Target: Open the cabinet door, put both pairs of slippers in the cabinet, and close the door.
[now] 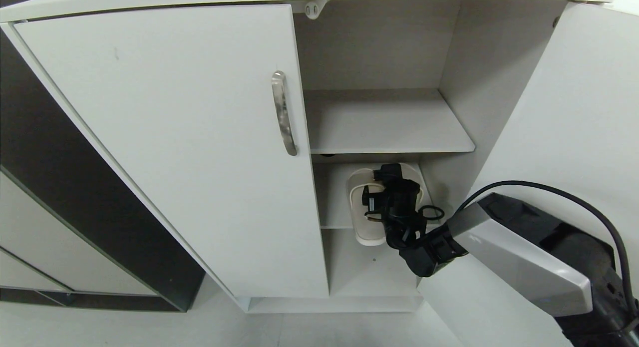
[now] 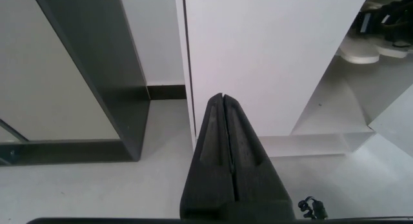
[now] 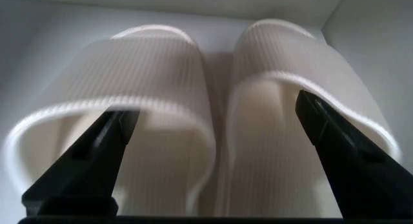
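1. One pair going in: resting the white slippers (image 1: pixel 359 232) on the lower shelf (image 1: pixel 334 202) of the cabinet (image 1: pixel 494 87), with the right door (image 1: pixel 574 137) open.
2. Hovering over the pair with the right end effector (image 1: pixel 379 184) released, fingers spread wide; holding the left end effector (image 2: pixel 222 104) clenched outside, near the closed door (image 1: pixel 174 137).
3. Likely calling next for backing straight out without dragging the slippers, then fetching the other pair.

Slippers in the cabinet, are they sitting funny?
A little. The pale slippers lie neatly side by side on the middle shelf, but the heel end hangs out past its front edge, so they are not fully inside.
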Controlling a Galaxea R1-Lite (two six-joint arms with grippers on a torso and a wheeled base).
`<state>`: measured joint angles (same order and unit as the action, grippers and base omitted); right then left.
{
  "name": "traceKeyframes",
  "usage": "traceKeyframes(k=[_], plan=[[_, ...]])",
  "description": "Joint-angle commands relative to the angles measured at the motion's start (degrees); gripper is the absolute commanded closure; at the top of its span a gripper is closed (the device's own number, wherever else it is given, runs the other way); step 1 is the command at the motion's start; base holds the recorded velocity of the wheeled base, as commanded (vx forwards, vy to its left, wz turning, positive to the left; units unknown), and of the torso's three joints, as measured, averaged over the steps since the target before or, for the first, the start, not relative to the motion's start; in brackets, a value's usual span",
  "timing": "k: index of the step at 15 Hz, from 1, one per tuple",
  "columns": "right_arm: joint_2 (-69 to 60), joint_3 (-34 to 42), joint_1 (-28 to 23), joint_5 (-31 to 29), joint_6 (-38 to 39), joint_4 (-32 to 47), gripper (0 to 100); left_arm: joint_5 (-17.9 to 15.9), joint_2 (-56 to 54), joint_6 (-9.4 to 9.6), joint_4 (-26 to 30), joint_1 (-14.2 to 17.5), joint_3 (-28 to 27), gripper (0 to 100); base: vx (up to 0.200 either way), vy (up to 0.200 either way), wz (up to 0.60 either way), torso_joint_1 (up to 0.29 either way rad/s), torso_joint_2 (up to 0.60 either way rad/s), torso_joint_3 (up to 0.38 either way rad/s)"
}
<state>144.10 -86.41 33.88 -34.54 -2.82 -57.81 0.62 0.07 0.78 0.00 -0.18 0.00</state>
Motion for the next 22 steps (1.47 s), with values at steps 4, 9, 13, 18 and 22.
traceKeyframes(k=[4,9,13,18,22], plan=[[-11.2,20.6,3.6,-0.4,-0.2,-9.6,0,0.0,0.0,0.01,0.0,0.0,0.0,100,0.0,0.0,0.0,0.0,0.0,0.0],[-16.9,35.3,7.5,-0.4,0.2,-14.4,0,0.0,0.0,0.1,0.0,0.0,0.0,100,0.0,0.0,0.0,0.0,0.0,0.0],[-18.8,36.7,9.1,-0.4,0.2,-15.6,0,-0.3,0.0,0.1,0.0,0.0,0.0,100,0.0,0.0,0.0,0.0,0.0,0.0],[-18.9,37.2,10.2,-0.4,0.1,-16.4,0,-1.2,0.1,-0.78,0.0,0.0,0.0,100,-0.2,0.0,0.0,0.003,0.0,0.003],[-18.9,37.2,10.6,-0.4,0.2,-16.5,0,-1.2,0.1,-0.87,0.0,0.0,0.0,100,-0.2,0.0,0.0,0.002,0.0,0.002]])
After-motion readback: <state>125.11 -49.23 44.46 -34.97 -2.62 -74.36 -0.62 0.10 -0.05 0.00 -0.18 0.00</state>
